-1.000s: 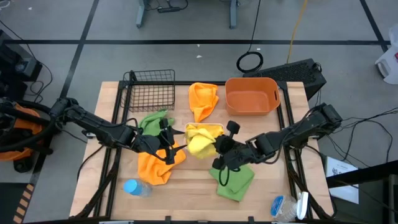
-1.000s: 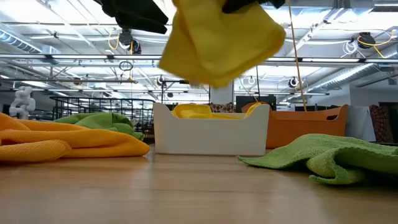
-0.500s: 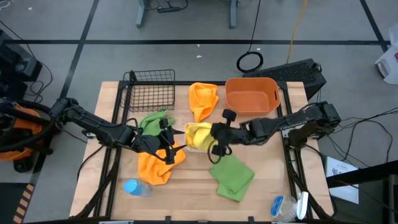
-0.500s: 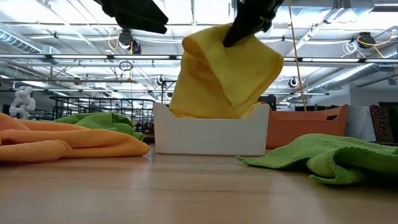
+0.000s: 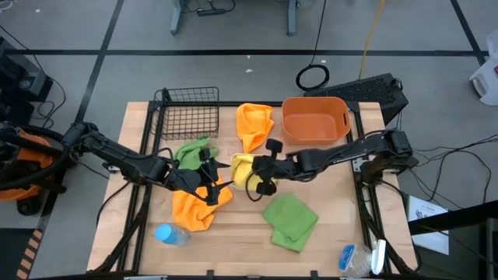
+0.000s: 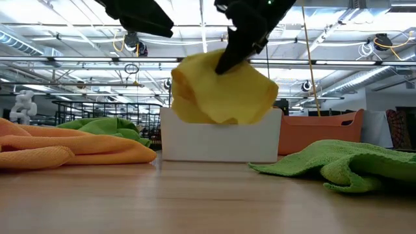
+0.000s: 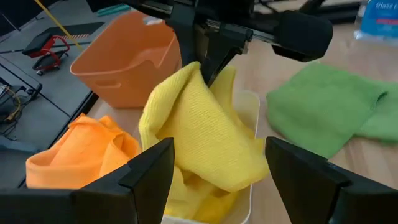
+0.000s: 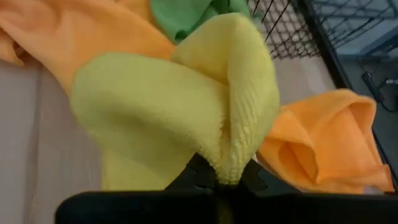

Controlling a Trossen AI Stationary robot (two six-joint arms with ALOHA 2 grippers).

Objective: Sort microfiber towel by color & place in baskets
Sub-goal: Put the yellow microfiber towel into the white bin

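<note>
Overhead: empty orange tub [image 5: 314, 119].

Two dark jointed arms, black cylindrical links, matte black wedge-shaped fingers [image 7: 146, 177], thin black cabling alongside

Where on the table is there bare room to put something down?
Bare wood lies between the blue bottle and the green towel, and below the orange tub. Around the white tray it is crowded.
</note>
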